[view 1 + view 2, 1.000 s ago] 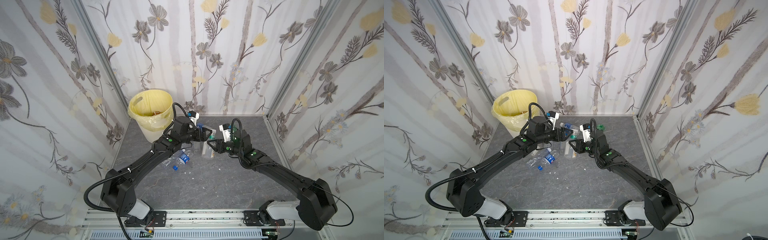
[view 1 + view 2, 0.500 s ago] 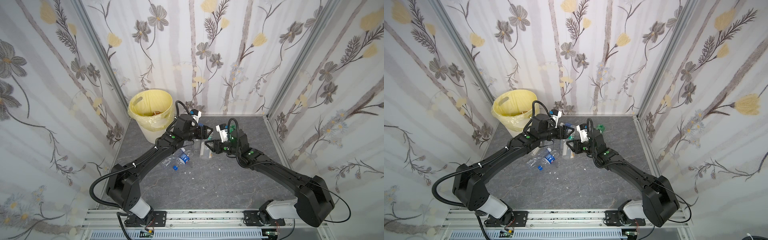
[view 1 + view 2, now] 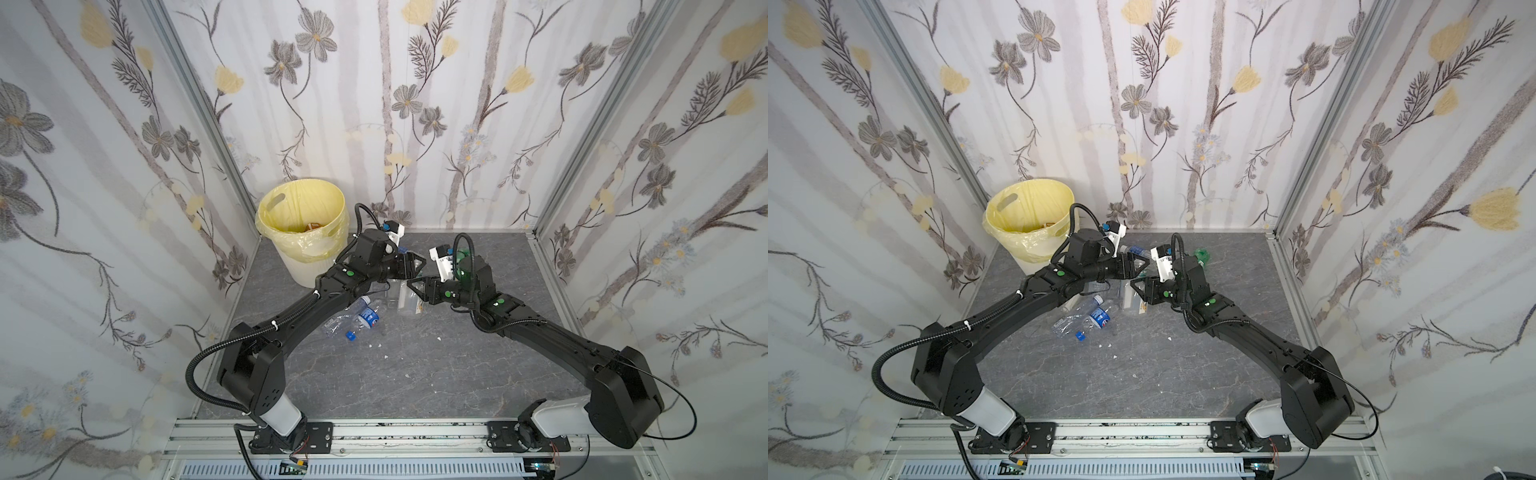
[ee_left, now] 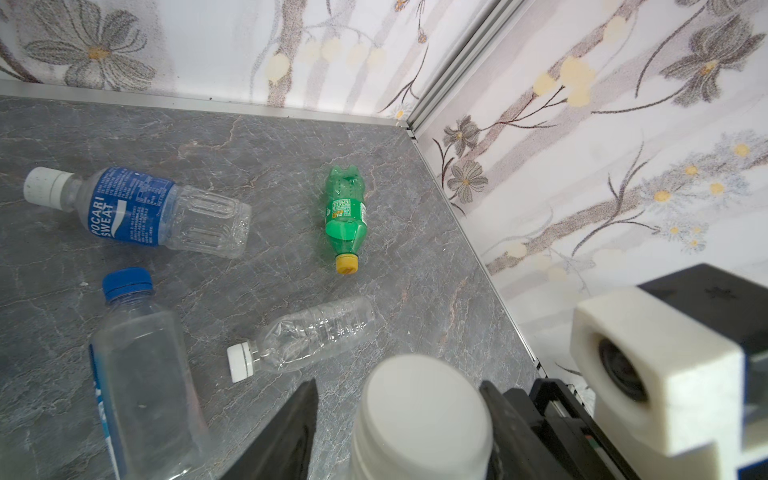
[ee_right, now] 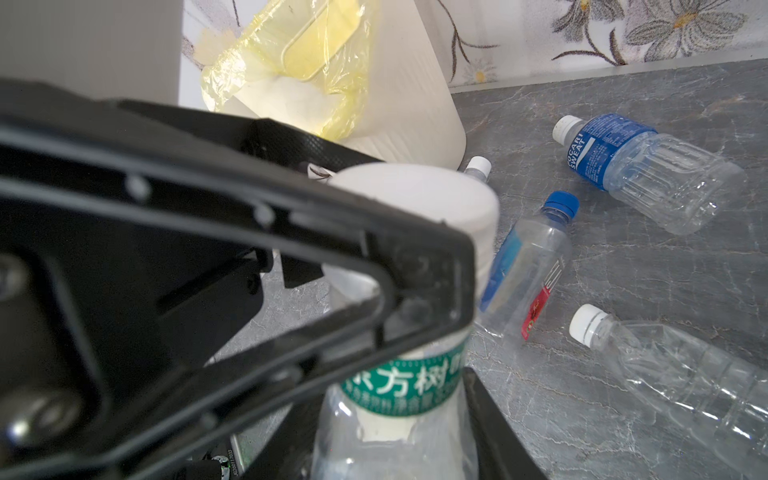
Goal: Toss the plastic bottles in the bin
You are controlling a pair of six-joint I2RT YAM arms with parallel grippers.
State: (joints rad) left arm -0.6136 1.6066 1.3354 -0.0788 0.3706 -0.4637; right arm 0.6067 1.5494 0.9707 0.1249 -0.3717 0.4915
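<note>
The right end effector is clamped on an upright white-capped bottle at the middle of the surface, near the bin in the back-left corner. The left end effector straddles its cap, jaws half-spread with a gap on one side. Other plastic bottles lie loose around it

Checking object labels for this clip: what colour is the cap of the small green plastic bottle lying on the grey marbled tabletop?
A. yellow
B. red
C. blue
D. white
A: in the left wrist view the small green plastic bottle lies on its side on the grey marbled tabletop, and a yellow cap closes its neck.
</note>
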